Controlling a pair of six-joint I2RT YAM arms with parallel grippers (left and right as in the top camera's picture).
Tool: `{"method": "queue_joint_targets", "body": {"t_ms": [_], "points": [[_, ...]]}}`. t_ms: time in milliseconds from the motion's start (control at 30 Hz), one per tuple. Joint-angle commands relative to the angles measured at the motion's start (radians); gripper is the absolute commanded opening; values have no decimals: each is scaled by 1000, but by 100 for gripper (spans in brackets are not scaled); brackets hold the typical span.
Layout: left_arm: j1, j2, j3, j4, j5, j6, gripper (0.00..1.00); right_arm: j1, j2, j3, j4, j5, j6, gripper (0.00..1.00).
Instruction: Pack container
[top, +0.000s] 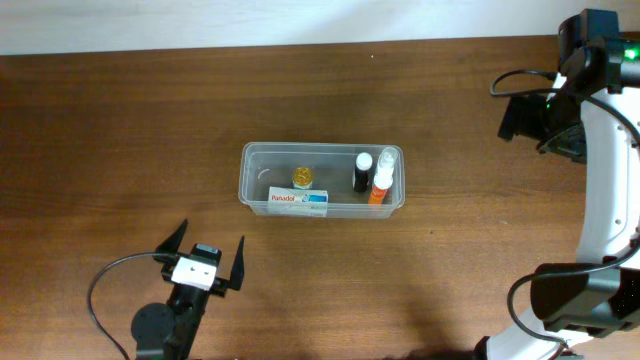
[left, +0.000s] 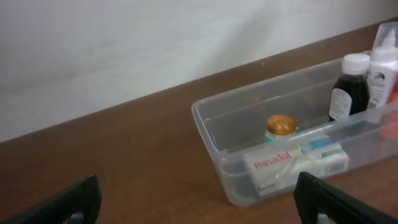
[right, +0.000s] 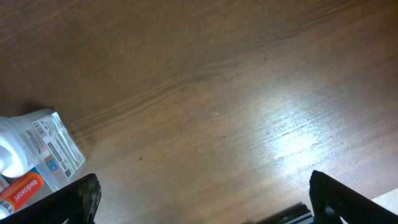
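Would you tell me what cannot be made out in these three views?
Panadol box small print: left wrist, blurred; overhead, too small.
Gold-lidded jar label: left wrist, behind the box.
Orange bottle: right wrist, cut off by the left edge.
Container right end: left wrist, cut off by the frame.

So the black two-finger left gripper (top: 207, 256) sits low at the near-left, jaws spread wide. The white-and-black right arm (top: 610, 170) stretches up along the far-right side. Its black two-finger right gripper (right: 202, 202) faces downward, jaws wide apart too.
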Motion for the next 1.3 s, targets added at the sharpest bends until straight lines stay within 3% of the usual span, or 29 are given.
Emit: {"method": "queue_joint_targets", "body": {"t_ms": [0, 1267], "points": [[5, -104, -6, -53, -13, 12, 99, -3, -6, 13, 2, 5, 2, 98], [4, -105, -5, -53, -18, 11, 99, 12, -18, 13, 3, 5, 2, 98]]}}
